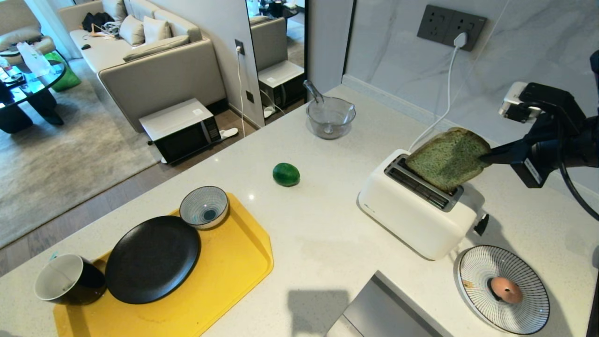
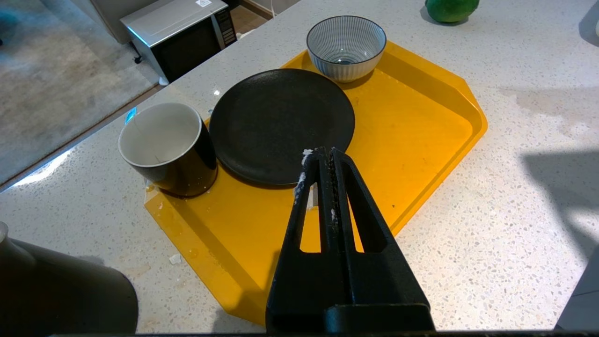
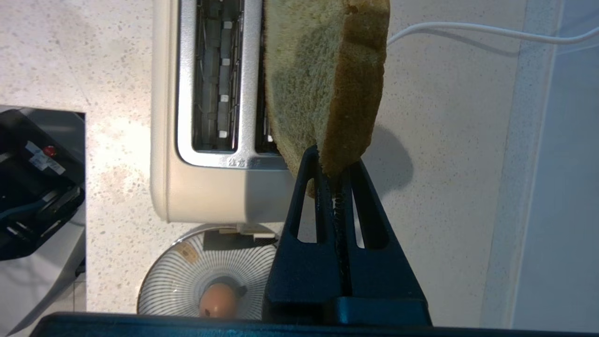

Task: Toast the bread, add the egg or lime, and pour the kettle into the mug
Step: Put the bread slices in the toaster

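Tray (image 1: 243,276): yellow, near left on the counter; carries a black plate (image 1: 152,258), striped bowl (image 1: 204,206) and the mug (image 1: 69,280).
Toaster (image 1: 412,215): white, right of centre.
Right gripper (image 1: 486,157): clenched on the bread (image 1: 447,159), whose lower corner dips into the far slot.
Left gripper (image 2: 320,161): clenched, empty, above the tray.
Lime (image 1: 286,174): mid-counter.
Egg (image 1: 506,289): on the near-right striped plate (image 1: 472,271).

Pale speckled counter (image 1: 318,243), bearing a yellow tray (image 1: 234,281) at near left, a lime (image 1: 286,174) mid-surface, a glass bowl (image 1: 330,117) toward the wall, a white toaster (image 1: 414,213) at right, a striped plate (image 1: 472,276) just beside the toaster
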